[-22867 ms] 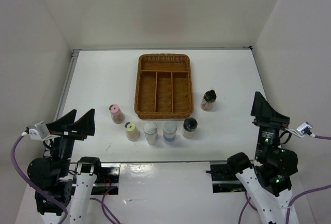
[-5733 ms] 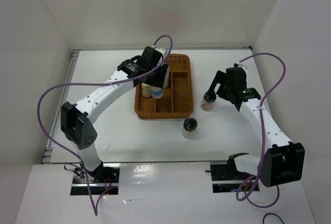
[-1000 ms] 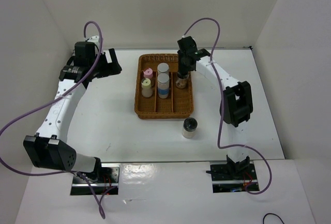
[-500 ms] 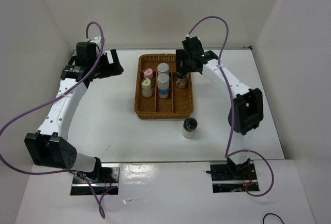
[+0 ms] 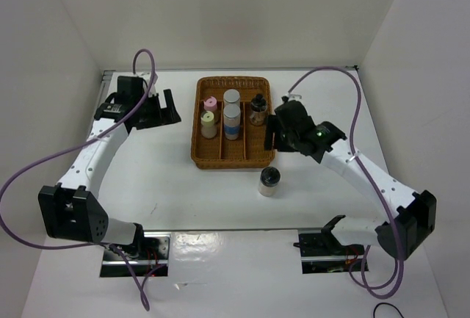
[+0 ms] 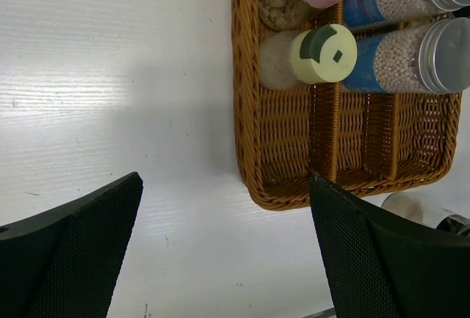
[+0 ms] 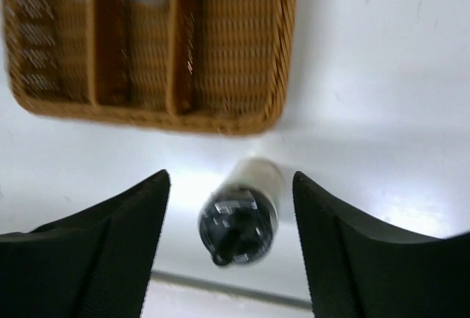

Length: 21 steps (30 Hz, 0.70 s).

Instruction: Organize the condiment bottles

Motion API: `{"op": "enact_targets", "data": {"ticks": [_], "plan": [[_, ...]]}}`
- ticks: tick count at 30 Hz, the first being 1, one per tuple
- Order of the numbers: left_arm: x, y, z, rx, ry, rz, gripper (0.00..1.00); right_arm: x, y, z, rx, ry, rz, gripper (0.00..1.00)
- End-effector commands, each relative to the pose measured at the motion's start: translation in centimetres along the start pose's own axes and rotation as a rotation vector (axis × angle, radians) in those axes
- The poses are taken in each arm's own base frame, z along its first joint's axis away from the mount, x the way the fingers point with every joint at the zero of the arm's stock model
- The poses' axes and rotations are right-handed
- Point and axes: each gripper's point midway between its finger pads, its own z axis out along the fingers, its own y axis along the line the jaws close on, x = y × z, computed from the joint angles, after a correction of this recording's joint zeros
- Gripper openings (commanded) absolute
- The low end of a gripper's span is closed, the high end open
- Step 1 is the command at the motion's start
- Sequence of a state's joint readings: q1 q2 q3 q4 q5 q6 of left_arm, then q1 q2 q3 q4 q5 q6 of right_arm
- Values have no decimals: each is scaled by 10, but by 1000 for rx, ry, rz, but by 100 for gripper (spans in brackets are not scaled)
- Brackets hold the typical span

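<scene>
Left hand: open, empty, over bare worktop left of tray edge.
Right hand: open, above black-lidded jar beside tray's near edge.

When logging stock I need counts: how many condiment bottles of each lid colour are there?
pink-lidded bottle: 1
yellow-lidded bottle: 1
silver-lidded bottles: 2
black-lidded bottles: 2
Total: 6

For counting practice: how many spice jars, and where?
6. In the basket: pink-lidded jar, yellow-lidded jar, far silver-lidded jar, near silver-lidded jar, black-lidded jar. On the table: second black-lidded jar.
</scene>
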State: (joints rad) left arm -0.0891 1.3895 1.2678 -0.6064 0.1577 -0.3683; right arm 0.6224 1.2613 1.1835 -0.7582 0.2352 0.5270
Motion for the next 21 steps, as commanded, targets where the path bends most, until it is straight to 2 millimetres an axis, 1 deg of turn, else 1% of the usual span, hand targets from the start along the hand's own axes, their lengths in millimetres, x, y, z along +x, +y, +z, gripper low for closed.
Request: {"op": "enact_targets", "data": {"ticks": [1, 3, 4, 5, 6, 7, 8, 9, 10, 11, 13, 14, 18, 19, 21], "plan": [[-12, -10, -17, 47, -66, 26, 100, 32, 3, -13, -34, 65, 76, 71], [-8, -10, -15, 53, -55, 25, 100, 43, 1, -17, -30, 99, 81, 67], [-8, -10, -15, 53, -55, 25, 100, 49, 5, -19, -37, 115, 60, 67], [-8, -10, -15, 53, -55, 25, 100, 55, 3, -21, -18, 129, 53, 67], [-8, -10, -15, 53, -55, 25, 100, 55, 9, -24, -33, 126, 51, 67], [-8, -10, -15, 53, -55, 25, 100, 59, 9, -25, -20, 131, 48, 67], [-4, -10, -14, 59, -44, 23, 100, 62, 14, -27, -28, 128, 33, 67], [-4, -10, -14, 59, -44, 23, 100, 65, 15, -26, -21, 133, 22, 67], [-4, -10, -14, 59, -44, 23, 100, 70, 15, -24, -12, 151, 8, 64], [-4, -10, -14, 59, -44, 23, 100, 70, 16, -24, -11, 151, 18, 62], [-4, -10, -14, 59, -44, 32, 100, 75, 14, -19, 13, 170, 1, 61], [-4, -10, -14, 59, -44, 32, 100, 73, 15, -18, 22, 163, 9, 61], [-4, -10, -14, 59, -44, 32, 100, 88, 12, -12, 80, 202, -26, 61], [-4, -10, -14, 59, -44, 32, 100, 88, 12, -11, 82, 201, -14, 61], [-3, -9, -11, 56, -35, 31, 100, 94, 12, -8, 103, 219, -28, 60]]}}
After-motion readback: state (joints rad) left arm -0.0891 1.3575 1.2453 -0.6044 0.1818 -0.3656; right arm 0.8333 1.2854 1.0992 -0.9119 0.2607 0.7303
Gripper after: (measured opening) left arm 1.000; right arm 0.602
